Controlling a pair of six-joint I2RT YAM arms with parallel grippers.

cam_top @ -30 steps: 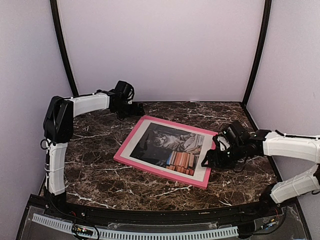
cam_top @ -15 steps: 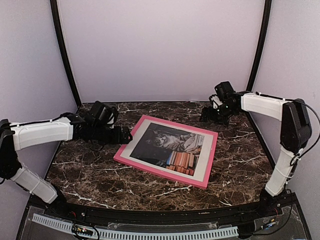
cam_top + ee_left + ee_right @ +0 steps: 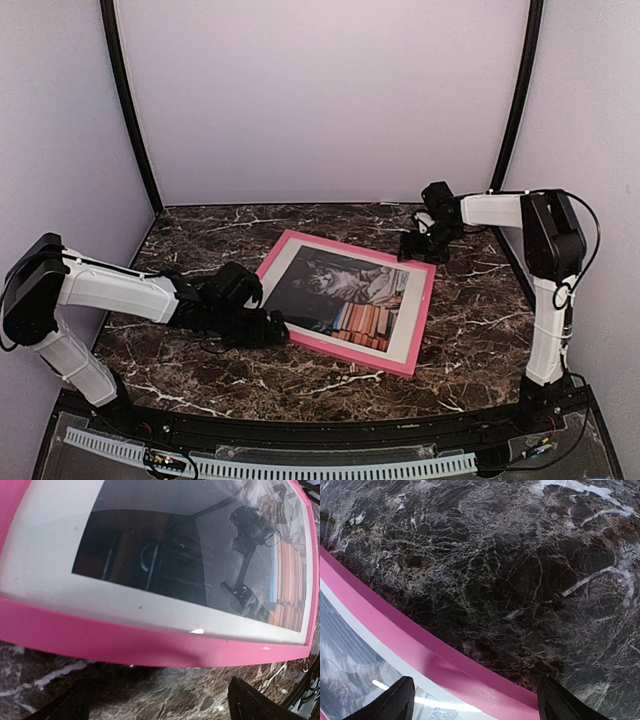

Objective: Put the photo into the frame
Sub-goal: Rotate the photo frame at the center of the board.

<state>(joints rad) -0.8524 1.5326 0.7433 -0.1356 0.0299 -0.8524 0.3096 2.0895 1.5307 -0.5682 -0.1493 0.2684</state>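
Pink frame [image 3: 320, 345] on dark marble before you.
You see a white mat [image 3: 405, 325], the photo [image 3: 340, 285] with a grey tabby and orange-red books near right, and the table [image 3: 330, 395] dark brown, veined white.

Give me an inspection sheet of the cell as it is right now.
Surface: dark white-veined marble table.
Job's things: pink frame lies flat mid-table, skewed; photo sits inside it, bordered by a white mat.
Clutter: nothing seen.
Grippers: left gripper open, low at the frame's near-left edge; right gripper open at its far-right corner; contact unclear.
Cables: thin black cable loops off the right arm; white slotted duct along the near edge.
Surroundings: pale lilac walls, black corner posts.
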